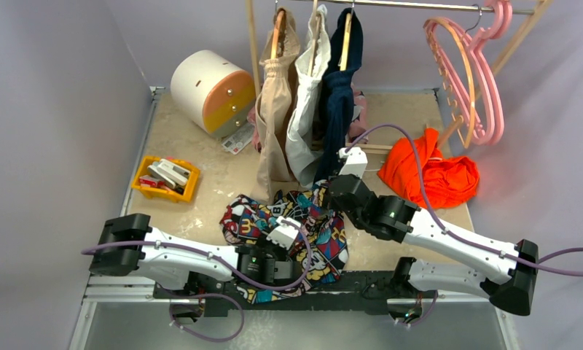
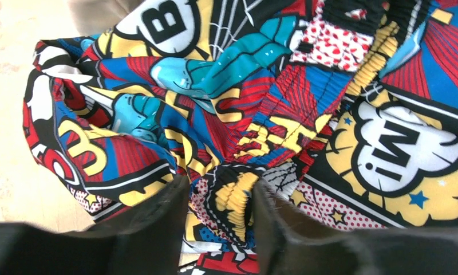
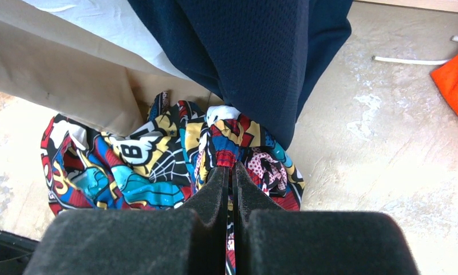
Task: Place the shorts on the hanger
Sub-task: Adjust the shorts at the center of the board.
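My right hand [image 3: 229, 172] was pinched shut on the shorts [image 3: 129, 154], my left hand [image 2: 221, 200] half-open astride a fold, grip unclear; the hanger [image 1: 465, 80] hung upper right, nearer my right.

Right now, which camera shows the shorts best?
Left wrist: the shorts fill the frame, print and folds sharp. Top view shows their full spread, small and partly covered. Right wrist shows one bunched end below the navy garment.
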Robot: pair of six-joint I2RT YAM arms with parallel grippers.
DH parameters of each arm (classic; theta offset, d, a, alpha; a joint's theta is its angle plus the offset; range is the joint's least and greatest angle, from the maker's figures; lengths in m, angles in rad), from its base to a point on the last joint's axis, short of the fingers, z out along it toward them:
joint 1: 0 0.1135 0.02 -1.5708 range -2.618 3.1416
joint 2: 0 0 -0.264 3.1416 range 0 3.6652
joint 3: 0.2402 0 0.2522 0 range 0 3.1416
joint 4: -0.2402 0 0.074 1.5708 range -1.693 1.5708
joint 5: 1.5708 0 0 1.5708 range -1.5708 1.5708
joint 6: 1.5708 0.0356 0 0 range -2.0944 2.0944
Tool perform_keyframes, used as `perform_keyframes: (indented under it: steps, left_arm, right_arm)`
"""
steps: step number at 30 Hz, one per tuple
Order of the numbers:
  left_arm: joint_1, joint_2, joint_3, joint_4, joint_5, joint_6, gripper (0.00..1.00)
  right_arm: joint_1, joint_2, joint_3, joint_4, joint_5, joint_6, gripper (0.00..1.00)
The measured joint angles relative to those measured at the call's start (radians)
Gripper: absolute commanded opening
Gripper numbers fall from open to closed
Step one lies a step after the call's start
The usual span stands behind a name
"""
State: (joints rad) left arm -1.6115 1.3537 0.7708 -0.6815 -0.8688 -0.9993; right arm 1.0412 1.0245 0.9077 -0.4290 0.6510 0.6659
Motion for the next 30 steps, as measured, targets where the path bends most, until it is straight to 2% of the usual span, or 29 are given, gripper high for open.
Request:
perform_keyframes:
  steps: [2, 5, 8, 15, 18, 30]
  left_arm:
    - [0.000, 0.000, 0.000, -0.010, -0.011, -0.013, 0.25]
    - [0.000, -0.006, 0.000, -0.040, -0.048, -0.033, 0.00]
    - [0.023, -0.050, 0.002, -0.071, -0.090, -0.036, 0.00]
    - [0.219, -0.253, 0.052, -0.080, -0.135, 0.008, 0.00]
    - [0.262, -0.320, 0.082, -0.089, -0.151, 0.019, 0.00]
    - [0.290, -0.439, 0.167, -0.185, -0.243, -0.042, 0.00]
  right_arm:
    - [0.000, -0.001, 0.000, 0.000, -0.007, -0.005, 0.00]
    - [0.000, -0.013, 0.000, 0.001, -0.024, -0.027, 0.00]
    - [0.000, -0.026, 0.000, 0.007, -0.043, -0.058, 0.00]
    - [0.000, -0.013, 0.000, 0.018, -0.080, -0.110, 0.00]
    - [0.000, -0.003, 0.000, 0.026, -0.106, -0.132, 0.00]
    - [0.000, 0.109, -0.020, 0.174, -0.241, -0.150, 0.00]
